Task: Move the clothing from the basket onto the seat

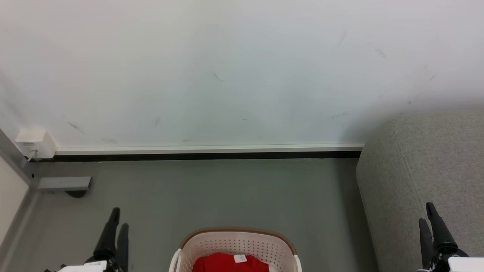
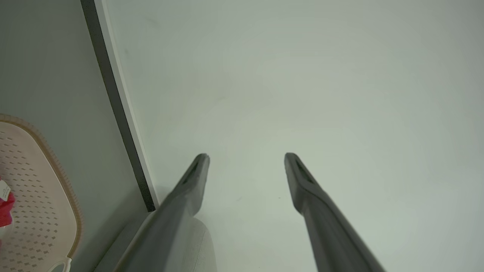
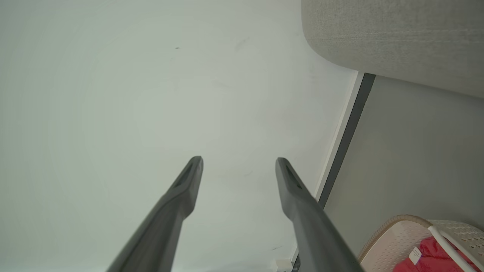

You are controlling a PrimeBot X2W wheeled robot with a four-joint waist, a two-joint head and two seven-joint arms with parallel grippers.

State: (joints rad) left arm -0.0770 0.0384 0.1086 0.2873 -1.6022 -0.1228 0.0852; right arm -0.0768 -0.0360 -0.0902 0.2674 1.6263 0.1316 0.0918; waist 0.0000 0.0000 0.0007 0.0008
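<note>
We've got the left gripper [image 1: 120,218] at the lower left of the head view and the right gripper [image 1: 425,213] at the lower right, both pointing up and both w/ nothing in them. In the left wrist view the left gripper [image 2: 246,156] has its fingers [image 2: 315,211] spread wide, just bare wall [image 2: 302,75] between the tips. Same for the right gripper [image 3: 239,160] in its own wrist view: wide, holding nothing. The basket [image 1: 238,231] sits on the grey floor [image 1: 227,192] at bottom centre, between the two grippers and apart from both. The clothes [image 1: 227,264] lie inside it, red, w/ a white tag [image 1: 240,258] on top. The grey sofa [image 1: 427,162] is off to the right, its rounded end up against the wall, w/ a strip of floor between it and the basket. In the head view the right gripper overlaps the sofa's side; whether they touch we can't tell. A white-and-dark skirting strip [image 1: 208,151] runs along the wall's foot, and a small white box [image 1: 36,143] sits at its left end.
</note>
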